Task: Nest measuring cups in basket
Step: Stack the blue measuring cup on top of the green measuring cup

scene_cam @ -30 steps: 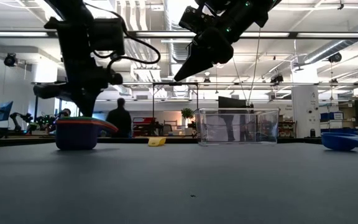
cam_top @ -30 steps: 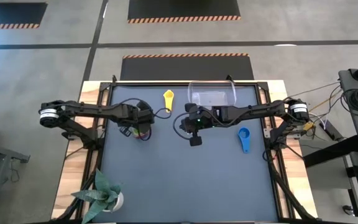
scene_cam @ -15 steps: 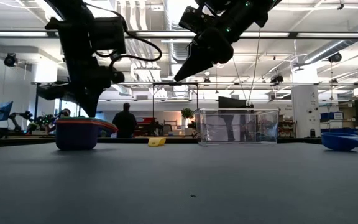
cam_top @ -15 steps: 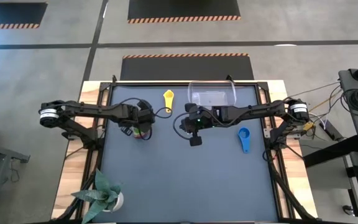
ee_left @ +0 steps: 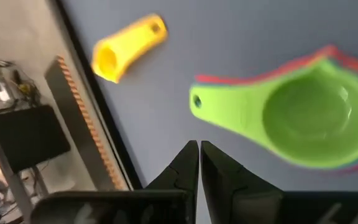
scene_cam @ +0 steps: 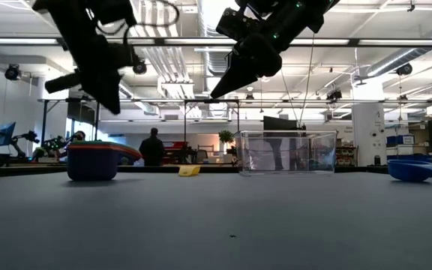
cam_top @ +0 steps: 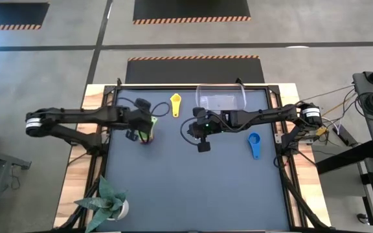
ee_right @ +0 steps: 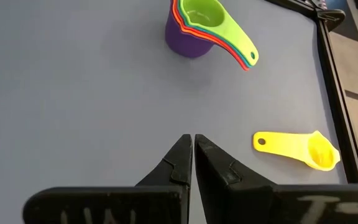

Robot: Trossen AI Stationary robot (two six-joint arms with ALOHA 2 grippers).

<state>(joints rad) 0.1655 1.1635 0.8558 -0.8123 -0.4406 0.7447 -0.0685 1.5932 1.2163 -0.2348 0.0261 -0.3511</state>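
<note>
A nested stack of measuring cups (ee_right: 197,28), green on top (ee_left: 316,118) and purple at the bottom, stands on the dark table at its left (scene_cam: 92,159). My left gripper (scene_cam: 115,111) hangs shut above it, touching nothing (ee_left: 199,149). A yellow cup (cam_top: 175,102) lies with its opening up near the far edge. A blue cup (cam_top: 254,144) lies at the right. The clear basket (cam_top: 221,97) stands at the far edge with no cups in it. My right gripper (scene_cam: 214,95) is shut and raised over the table's middle (ee_right: 193,140).
A potted plant (cam_top: 109,200) stands at the table's near left corner. A black frame (cam_top: 109,129) rims the table. The near half of the table surface (cam_top: 193,188) holds no objects but the plant. People stand in the room beyond the table (scene_cam: 152,146).
My left gripper has risen from just over the stack of cups, rolling somewhat as it went. It stayed shut. The stack has kept its place on the table.
</note>
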